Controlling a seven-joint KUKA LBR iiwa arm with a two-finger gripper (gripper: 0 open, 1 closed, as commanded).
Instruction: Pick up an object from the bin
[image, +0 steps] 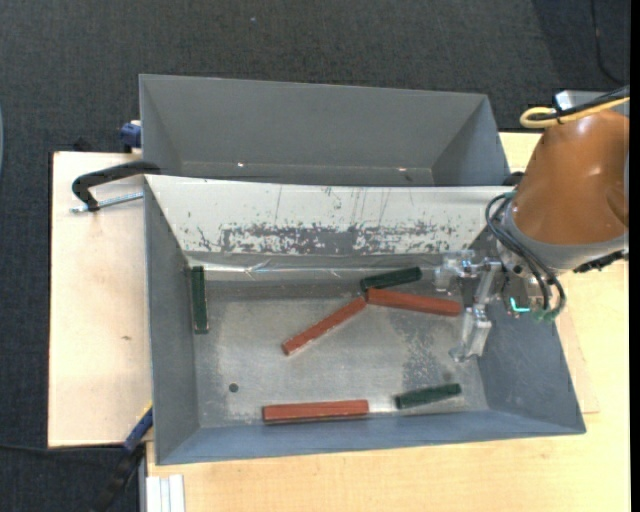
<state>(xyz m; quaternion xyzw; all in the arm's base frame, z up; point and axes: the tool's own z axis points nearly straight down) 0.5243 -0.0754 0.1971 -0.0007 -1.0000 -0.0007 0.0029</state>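
**Gripper low at the right of the bin, next to a red bar**

We begin at the left of the frame, where a dark green bar (200, 300) lies along the foot of the left wall of the bin (300, 130). It is tucked so close that, in our judgement, a grasp would find little room on the wall side. A small dark speck (233, 389) sits on the floor at lower left.

Along the lower edge a long red bar (315, 410) lies flat and parallel to the near wall, with open floor above it. In the middle a slanted red bar (325, 327) runs from lower left to upper right. Its upper end meets, or nearly meets, the left end of a level red bar (415, 302), and a second green bar (392, 279) lies just above that one, seemingly touching it. These three crowd together, so we think lifting one may disturb its neighbours. At lower right a short green bar (428, 397) lies apart from them.

At the right the gripper (468, 345) hangs low inside the bin beneath the arm's orange cover (580, 180). It is just beside the right end of the level red bar — the nearest candidate, as we read it, though we cannot tell whether they touch. Nor can we tell whether the gripper is open or closed; we see nothing held in it, so the pick is not yet made.
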